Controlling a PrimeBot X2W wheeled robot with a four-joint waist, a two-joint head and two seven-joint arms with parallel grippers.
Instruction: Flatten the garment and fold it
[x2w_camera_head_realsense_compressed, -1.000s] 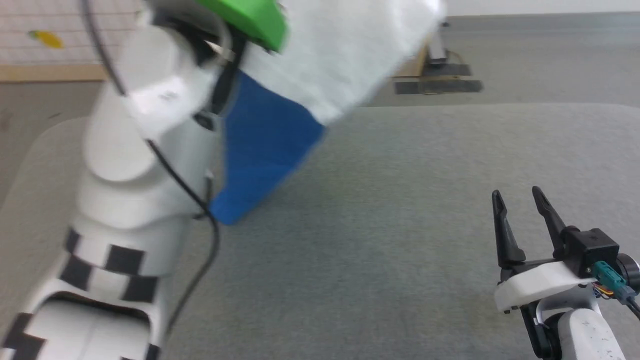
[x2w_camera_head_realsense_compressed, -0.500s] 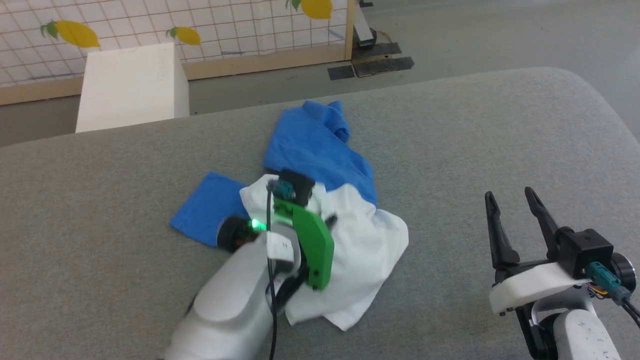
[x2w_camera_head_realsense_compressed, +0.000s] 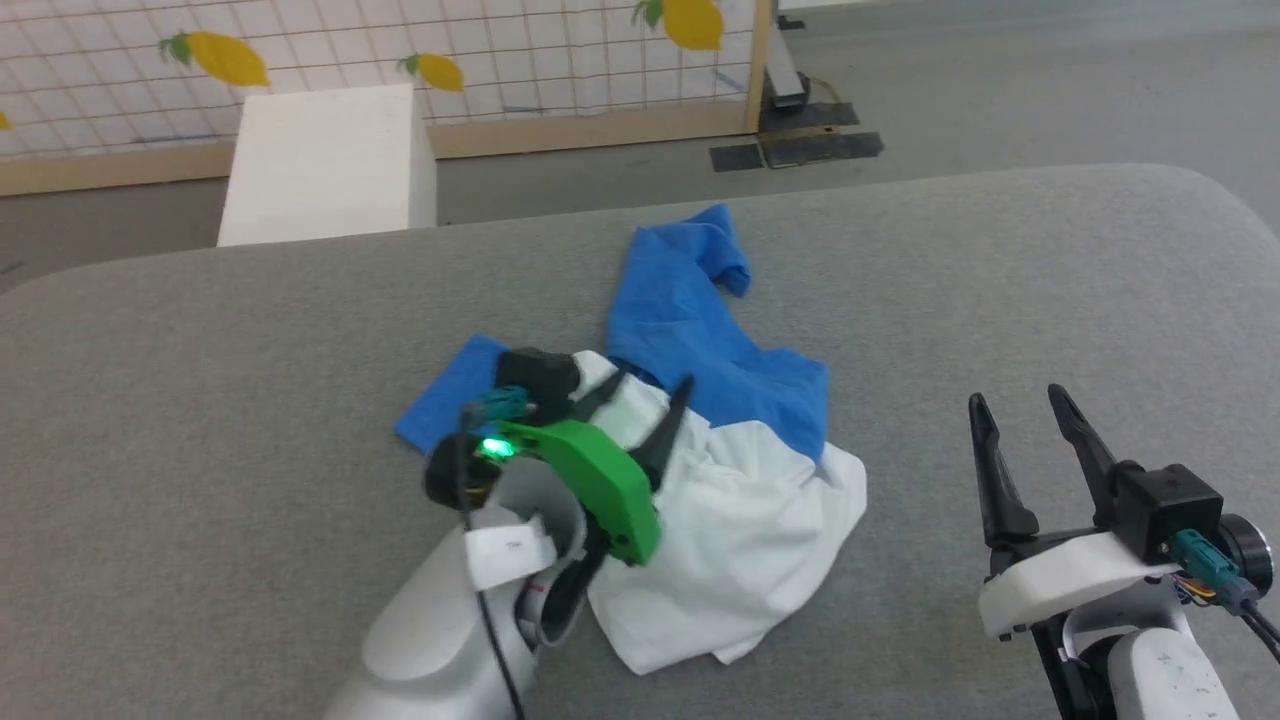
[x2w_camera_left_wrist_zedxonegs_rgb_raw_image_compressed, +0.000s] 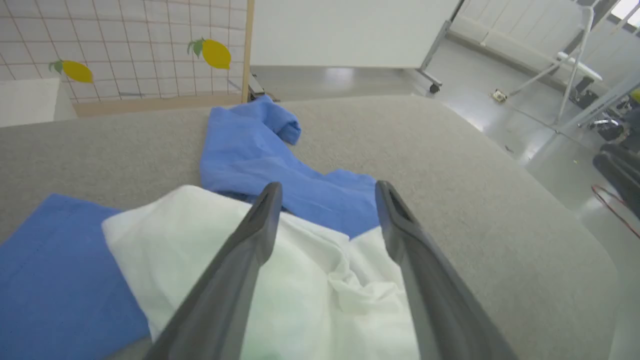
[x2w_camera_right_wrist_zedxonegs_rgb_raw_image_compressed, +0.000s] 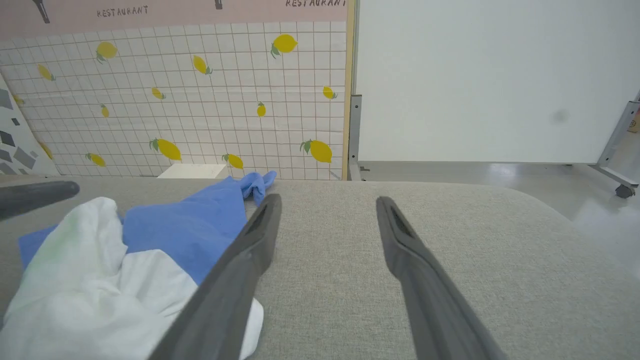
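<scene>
Loosely crumpled, the garment lies central on the worktop; left gripper above it, fingers apart, empty; right gripper, also spread, nearer the right edge.

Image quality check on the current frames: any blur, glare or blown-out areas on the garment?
Head view: sharp, even light, garment well exposed, green lamp glow by the left gripper. Left wrist view: its fingers soft, white cloth near the bottom washed out with a green tint. Right wrist view: its fingers soft, sheen on the floor, table edge bowed.
</scene>
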